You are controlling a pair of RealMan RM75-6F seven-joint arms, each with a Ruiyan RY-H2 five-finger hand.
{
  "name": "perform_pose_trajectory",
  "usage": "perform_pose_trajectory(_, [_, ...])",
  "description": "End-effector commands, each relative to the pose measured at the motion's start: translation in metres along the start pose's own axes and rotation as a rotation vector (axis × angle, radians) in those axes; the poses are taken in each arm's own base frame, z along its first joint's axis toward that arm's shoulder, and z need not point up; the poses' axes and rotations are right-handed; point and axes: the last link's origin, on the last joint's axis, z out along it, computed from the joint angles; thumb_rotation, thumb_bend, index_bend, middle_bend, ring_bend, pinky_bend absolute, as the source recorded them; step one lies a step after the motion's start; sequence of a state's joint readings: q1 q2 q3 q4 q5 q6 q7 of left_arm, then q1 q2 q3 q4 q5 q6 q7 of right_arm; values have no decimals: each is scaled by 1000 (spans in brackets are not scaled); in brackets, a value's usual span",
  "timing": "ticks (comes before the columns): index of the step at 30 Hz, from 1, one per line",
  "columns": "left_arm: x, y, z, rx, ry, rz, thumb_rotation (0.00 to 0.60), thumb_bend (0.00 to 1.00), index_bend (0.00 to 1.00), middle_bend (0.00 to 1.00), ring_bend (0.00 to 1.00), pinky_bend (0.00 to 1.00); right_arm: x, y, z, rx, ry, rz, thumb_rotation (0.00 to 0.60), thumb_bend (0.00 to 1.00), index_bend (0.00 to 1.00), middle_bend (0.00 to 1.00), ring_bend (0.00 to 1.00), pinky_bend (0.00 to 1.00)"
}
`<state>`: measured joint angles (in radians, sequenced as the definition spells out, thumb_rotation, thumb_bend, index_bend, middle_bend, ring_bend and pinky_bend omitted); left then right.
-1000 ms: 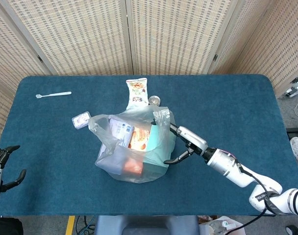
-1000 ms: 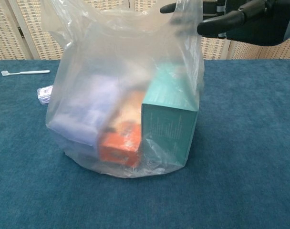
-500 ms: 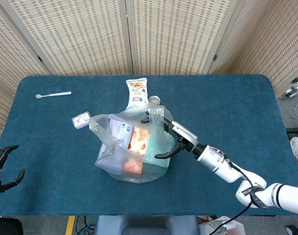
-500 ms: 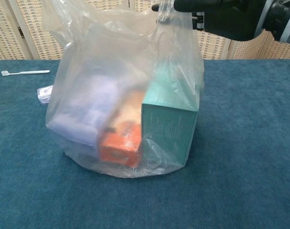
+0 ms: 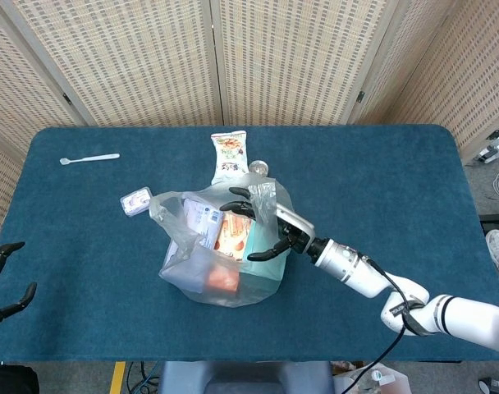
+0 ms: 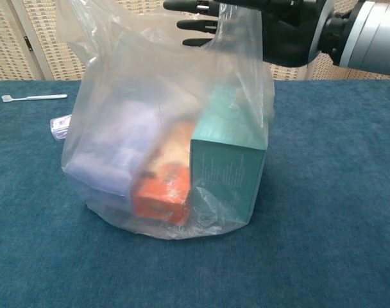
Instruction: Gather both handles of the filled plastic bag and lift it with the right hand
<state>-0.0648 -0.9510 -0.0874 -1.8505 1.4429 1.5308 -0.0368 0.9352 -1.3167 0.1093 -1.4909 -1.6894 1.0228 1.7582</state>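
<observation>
The right robot hand reaches over the open mouth of the plastic bag, its fingers spread and extended through the nearer handle, which drapes across them; nothing is clamped, so the hand holds nothing firmly. That placement suits hooking one handle before reaching for the other. The far handle stands loose at the opposite side of the mouth, not gathered. The bag sits upright near the middle of the blue surface, kept in shape by a teal box, an orange packet and a pale pack inside. A snack packet, a small case and a white toothbrush lie apart on the surface. The left robot hand waits at the near left edge, fingers apart, holding nothing.
</observation>
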Motion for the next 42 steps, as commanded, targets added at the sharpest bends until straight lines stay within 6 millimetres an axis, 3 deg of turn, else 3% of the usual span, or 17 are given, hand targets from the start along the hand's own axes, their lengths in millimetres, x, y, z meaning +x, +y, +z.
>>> perform_pose_trajectory(1, [3, 1, 5, -5, 0, -8, 600, 292, 197, 211, 209, 111, -1, -5, 4, 13, -26, 12, 600, 0, 36, 180, 41, 42])
perform_pose_trajectory(6, [8, 5, 15, -25, -3, -15, 600, 292, 198, 211, 212, 111, -1, -8, 4, 12, -71, 2, 600, 0, 42, 185, 46, 46])
perform_pose_trajectory(10, [13, 10, 24, -46, -2, -28, 600, 292, 198, 212, 212, 111, 3, -9, -6, 17, -84, -31, 600, 0, 89, 244, 117, 103])
perform_pose_trajectory(14, [19, 16, 38, -73, 13, -52, 600, 292, 201, 212, 216, 123, 5, -10, -18, 23, -78, -41, 600, 0, 90, 245, 117, 104])
perform_pose_trajectory(20, [31, 36, 68, -130, 35, -186, 600, 291, 235, 218, 243, 186, 10, -14, -39, 46, -63, -46, 600, 0, 90, 245, 117, 104])
perform_pose_trajectory(27, [41, 61, 104, -179, 34, -383, 600, 290, 251, 291, 318, 290, 8, -17, -42, 50, -60, -42, 600, 0, 97, 245, 117, 104])
perform_pose_trajectory(32, [37, 75, 127, -263, 1, -377, 600, 290, 255, 305, 334, 367, 7, -16, -43, 44, -65, -45, 600, 0, 99, 245, 117, 104])
perform_pose_trajectory(42, [17, 104, 163, -480, -90, -307, 600, 289, 233, 302, 297, 332, 5, -16, -45, 34, -59, -47, 600, 0, 100, 245, 117, 104])
